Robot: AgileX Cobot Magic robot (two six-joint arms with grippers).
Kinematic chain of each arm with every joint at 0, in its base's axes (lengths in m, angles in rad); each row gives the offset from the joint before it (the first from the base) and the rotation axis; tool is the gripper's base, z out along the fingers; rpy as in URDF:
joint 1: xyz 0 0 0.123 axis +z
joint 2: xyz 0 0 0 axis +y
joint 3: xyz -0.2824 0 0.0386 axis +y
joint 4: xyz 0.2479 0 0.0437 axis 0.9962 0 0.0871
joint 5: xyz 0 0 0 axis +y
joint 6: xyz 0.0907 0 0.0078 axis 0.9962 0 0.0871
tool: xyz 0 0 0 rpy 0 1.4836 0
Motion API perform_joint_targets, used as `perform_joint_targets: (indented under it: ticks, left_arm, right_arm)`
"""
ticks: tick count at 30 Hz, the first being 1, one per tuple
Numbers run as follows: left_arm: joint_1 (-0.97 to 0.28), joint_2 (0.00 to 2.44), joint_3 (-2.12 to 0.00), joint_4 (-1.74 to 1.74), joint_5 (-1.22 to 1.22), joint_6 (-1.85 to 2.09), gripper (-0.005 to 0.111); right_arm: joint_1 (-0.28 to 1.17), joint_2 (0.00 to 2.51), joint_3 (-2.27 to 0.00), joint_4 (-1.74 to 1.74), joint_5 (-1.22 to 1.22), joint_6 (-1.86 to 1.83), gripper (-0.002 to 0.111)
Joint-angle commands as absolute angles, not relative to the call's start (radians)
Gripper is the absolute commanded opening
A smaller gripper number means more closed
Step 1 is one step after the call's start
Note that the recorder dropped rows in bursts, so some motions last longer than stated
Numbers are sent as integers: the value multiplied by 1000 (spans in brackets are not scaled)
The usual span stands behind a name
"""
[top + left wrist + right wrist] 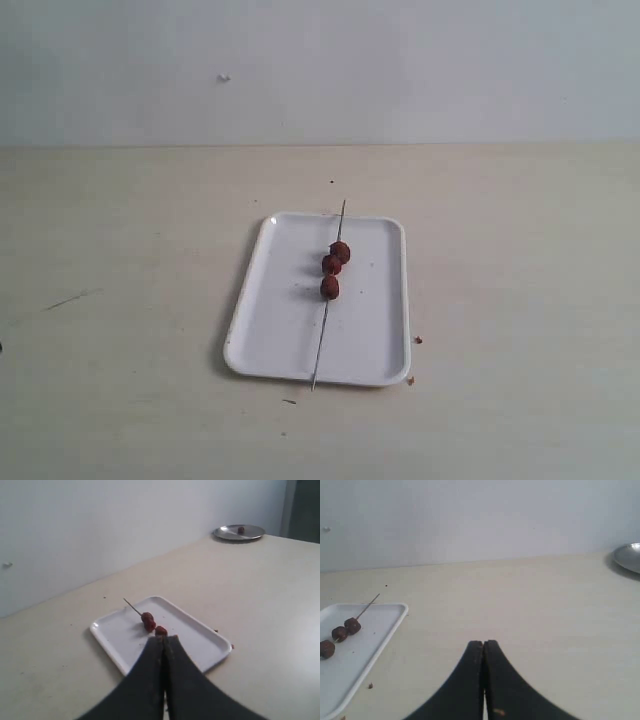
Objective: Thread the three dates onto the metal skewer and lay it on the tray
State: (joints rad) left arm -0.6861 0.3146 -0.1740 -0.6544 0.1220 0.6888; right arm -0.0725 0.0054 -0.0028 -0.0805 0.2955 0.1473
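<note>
Three wrinkled dates (pixel 331 264) on thin skewer (pixel 320 340), across glossy tray (pixel 270 320), left pincer (pixel 164 638) and right pincer (pixel 483 643) closed, apparently empty

Open worktop (pixel 120 300) stretches wide to either side of the tray (pixel 275 330) and in front of it, broken only by a few crumbs (pixel 418 340) just off its right-hand rim in the exterior view. The skewer (pixel 321 340) lies lengthwise on the tray with the three dates (pixel 331 264) bunched on it, and both its ends jut past the rims. A round metal plate (pixel 239 532) sits well apart, near the wall.
</note>
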Motion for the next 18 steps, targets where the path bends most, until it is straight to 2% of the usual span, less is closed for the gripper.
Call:
perform_joint_targets:
  ticks: [1,7,10,18]
  left_arm:
    - [-590,266,-175,-649,120,696,0]
    - [-345,135,-175,-769,150,672,0]
    - [-268,95,-175,-827,153,672,0]
    - [-218,83,-175,-869,250,672,0]
  right_arm:
    - [-78,0,0,-85,283,142,0]
    - [-78,0,0,-85,283,141,0]
    - [-78,0,0,-85,283,142,0]
    - [-78,0,0,-85,283,142,0]
